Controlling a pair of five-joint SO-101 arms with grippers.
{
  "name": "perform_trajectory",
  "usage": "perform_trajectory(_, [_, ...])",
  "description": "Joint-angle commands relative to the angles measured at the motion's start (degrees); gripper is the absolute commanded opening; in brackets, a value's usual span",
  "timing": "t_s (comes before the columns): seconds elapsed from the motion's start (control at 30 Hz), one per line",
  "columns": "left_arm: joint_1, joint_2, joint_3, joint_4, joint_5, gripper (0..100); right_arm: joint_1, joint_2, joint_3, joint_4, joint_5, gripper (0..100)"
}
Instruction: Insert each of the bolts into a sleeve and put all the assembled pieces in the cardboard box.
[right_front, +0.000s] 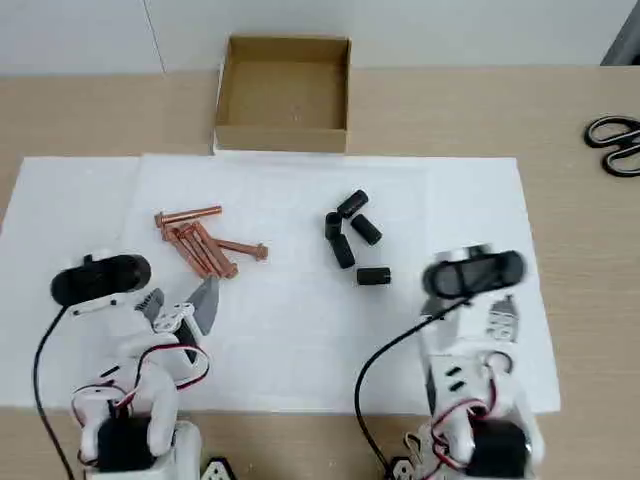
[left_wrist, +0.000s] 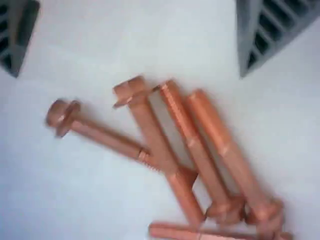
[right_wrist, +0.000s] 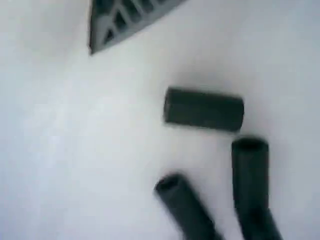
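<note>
Your left gripper (right_front: 182, 302) hangs released, jaws spread wide, with the bolts (right_front: 203, 245) just ahead of it on the paper (right_front: 300, 340). 3 of the 5 lie side by side, long axes slanting across its reach. Sleeves (right_front: 352, 238) lie ahead of the right gripper (right_front: 502, 319); whether that one is released or clenched, you cannot tell.

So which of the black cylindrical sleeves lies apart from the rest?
The black sleeve lying alone, farthest from the brown cardboard box; the other four cluster together.
</note>
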Motion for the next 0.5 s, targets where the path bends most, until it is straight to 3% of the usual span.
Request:
perform_trajectory(0.0, [-0.1,-0.4,-8.8,1.8,-0.5,27,1.7,-0.6,-9.8,1.6,0.3,27.5])
perform_trajectory(0.2, [0.1,5.5,-19.6,4.6,-0.5,27,1.5,-0.2,-15.8,1.0,0.3,27.5])
perform_trajectory(0.47, [0.0,41.0,-43.9,14.9,-0.4,27,1.5,19.0,-32.3,3.3,0.2,27.5])
